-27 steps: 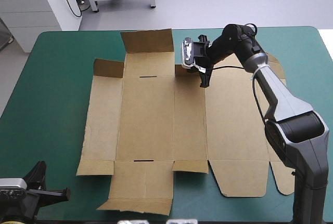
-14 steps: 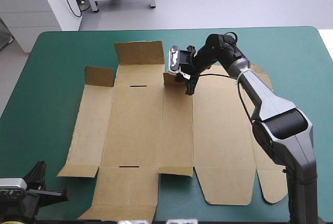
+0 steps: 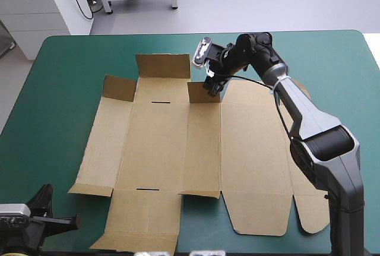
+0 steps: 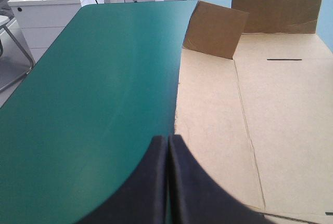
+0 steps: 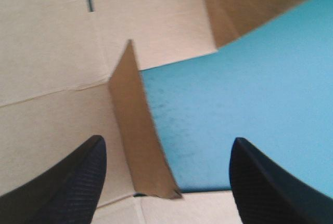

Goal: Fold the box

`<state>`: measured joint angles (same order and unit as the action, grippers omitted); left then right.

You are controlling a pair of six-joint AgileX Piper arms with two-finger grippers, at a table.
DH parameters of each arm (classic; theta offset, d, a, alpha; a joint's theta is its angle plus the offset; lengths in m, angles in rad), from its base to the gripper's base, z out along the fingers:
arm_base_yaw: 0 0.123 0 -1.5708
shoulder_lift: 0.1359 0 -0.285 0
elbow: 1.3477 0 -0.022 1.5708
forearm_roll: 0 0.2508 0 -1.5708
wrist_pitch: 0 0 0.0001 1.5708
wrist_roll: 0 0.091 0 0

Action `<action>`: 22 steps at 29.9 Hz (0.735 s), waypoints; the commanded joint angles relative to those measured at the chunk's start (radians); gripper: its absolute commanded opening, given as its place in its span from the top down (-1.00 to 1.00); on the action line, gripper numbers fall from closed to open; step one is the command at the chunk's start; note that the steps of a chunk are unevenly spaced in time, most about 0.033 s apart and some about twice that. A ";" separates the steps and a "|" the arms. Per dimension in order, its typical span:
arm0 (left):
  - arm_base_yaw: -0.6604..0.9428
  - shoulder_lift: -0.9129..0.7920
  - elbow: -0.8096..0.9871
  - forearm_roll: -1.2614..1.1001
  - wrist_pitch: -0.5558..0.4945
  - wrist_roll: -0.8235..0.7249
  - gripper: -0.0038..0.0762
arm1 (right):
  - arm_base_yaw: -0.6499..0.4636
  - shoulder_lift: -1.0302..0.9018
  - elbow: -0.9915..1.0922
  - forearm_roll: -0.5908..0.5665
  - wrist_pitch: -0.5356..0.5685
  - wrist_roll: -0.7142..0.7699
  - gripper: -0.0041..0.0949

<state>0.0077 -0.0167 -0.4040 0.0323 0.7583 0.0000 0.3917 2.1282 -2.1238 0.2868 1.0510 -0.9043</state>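
The brown box lies as a flat cut sheet on the teal-green cover. At its far edge a large flap, a left corner flap and a small flap stand raised. My right gripper hovers just above that small flap. In the right wrist view it is open, its black fingers on either side of the flap without touching it. My left gripper is shut and empty, low at the table's near left corner, beside the box's left panel.
A broad strip of bare teal-green cover lies between the box and the table's left edge. The box's near flaps reach close to the front edge. Its right tabs pass under my right arm.
Earlier the right gripper was shut at the small flap and the sheet slid left. It has now opened and let go. The left arm has not moved.
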 commanded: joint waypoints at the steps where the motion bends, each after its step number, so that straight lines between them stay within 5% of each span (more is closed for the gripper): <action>1: -0.004 -0.008 -0.023 -0.001 -0.071 -0.006 0.92 | -0.003 -0.107 -0.097 -0.132 -0.051 0.236 -0.07; 6: -0.004 -0.008 -0.035 0.007 -0.115 -0.013 0.92 | -0.003 -0.154 -0.143 -0.313 0.042 0.528 0.94; 10: -0.002 0.037 -0.096 0.069 -0.088 -0.022 0.92 | -0.028 -0.167 -0.143 -0.359 0.154 0.798 0.96; 22: -0.002 0.365 -0.299 0.122 -0.100 -0.037 0.92 | -0.063 -0.260 -0.061 -0.354 0.195 0.923 0.96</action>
<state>0.0077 0.2532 -0.6497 0.1451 0.7326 -0.0218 0.3330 1.9802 -2.2010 -0.0606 1.2499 0.0137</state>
